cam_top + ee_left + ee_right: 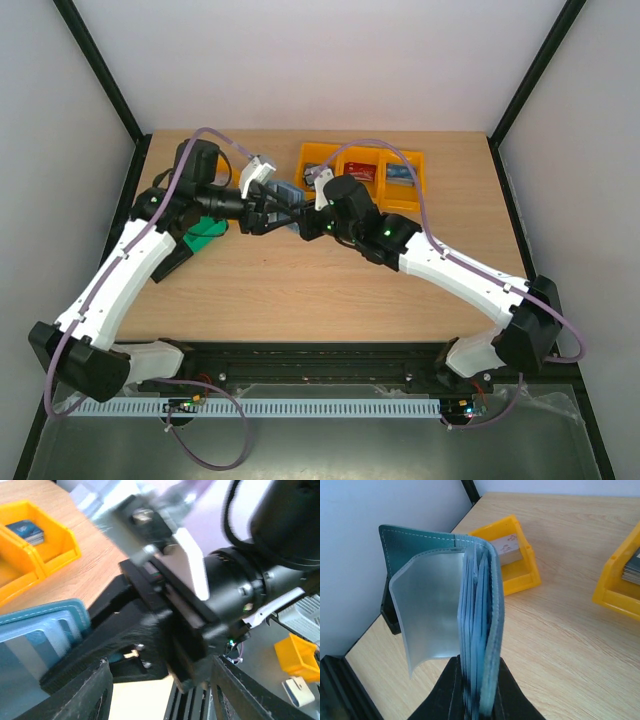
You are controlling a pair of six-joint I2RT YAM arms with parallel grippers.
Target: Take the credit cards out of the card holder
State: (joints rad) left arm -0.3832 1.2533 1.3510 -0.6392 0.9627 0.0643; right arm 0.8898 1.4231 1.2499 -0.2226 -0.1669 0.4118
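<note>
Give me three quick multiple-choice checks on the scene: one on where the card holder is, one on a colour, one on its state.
1. Where is the card holder?
A) in an orange bin
B) flat on the table
C) clamped in the right pincer

2. What colour is its outer cover?
A) teal
B) red
C) black

3. What state is it in?
A) folded shut
B) open, with a clear sleeve fanned out
C) torn in half

Answers:
1. C, because black fingers pinch its lower edge.
2. A, because the stitched cover is teal.
3. B, because the sleeve stands away from the cover.
</note>
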